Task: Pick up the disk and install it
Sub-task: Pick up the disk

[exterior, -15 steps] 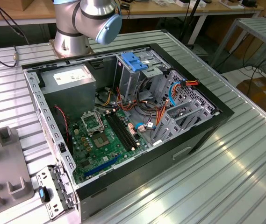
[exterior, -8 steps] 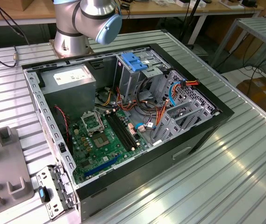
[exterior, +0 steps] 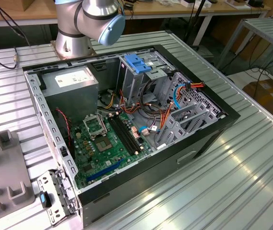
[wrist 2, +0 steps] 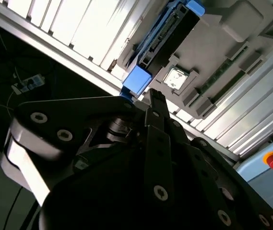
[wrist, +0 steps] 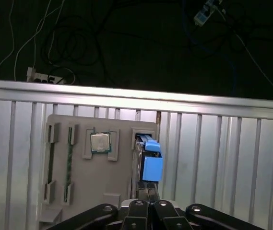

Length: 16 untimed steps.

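- While the open computer case [exterior: 194, 155] is sitting on the ribbed metal table [exterior: 251, 182] in the exterior view, it is holding a grey power-supply box [exterior: 71, 79], a green motherboard [exterior: 102, 139], a bundle of cables [exterior: 160, 115] and a metal drive cage [exterior: 148, 81] with a blue latch [exterior: 137, 62] on top. A grey fixture tray [exterior: 6, 177] is lying on the table towards the exterior view's left.
- In the second wrist view, the disk [wrist 2: 167, 36] is standing on edge in a slot of the tray [wrist 2: 232, 28], with a processor chip [wrist 2: 176, 79] lying in a neighbouring recess. The gripper [wrist 2: 154, 96] is hovering just beside the disk's blue rail end [wrist 2: 136, 81].
- In the first wrist view, the tray [wrist: 122, 187] is carrying the chip [wrist: 100, 142], a green memory stick [wrist: 69, 160] and the upright disk [wrist: 150, 165]. The gripper [wrist: 148, 194] is pointing at the disk, its fingers pressed together and gripping nothing.
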Each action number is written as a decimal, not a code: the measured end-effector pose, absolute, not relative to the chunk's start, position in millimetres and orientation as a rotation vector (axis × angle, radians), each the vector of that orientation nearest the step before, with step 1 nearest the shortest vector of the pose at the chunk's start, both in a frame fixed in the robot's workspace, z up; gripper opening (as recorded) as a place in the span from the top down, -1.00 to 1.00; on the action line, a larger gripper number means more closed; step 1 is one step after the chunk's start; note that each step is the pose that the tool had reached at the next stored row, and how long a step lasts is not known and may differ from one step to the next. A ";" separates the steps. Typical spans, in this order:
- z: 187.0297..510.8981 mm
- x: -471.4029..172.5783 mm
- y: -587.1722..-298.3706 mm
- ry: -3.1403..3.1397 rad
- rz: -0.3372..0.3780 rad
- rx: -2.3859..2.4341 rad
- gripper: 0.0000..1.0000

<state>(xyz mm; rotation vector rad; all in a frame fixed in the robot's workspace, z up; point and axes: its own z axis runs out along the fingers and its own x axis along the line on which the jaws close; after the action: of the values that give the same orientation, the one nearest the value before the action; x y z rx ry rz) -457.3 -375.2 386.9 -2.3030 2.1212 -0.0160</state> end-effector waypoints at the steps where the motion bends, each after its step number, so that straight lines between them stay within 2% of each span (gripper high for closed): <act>1: 386.9 -457.3 -375.1 2.112 -0.016 -2.312 0.79; 16: 386.9 -457.3 -375.2 2.109 -0.016 -2.315 0.79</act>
<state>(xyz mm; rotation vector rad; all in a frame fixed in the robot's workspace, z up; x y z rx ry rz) -457.3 -375.2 386.9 -2.3146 2.1087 -0.0159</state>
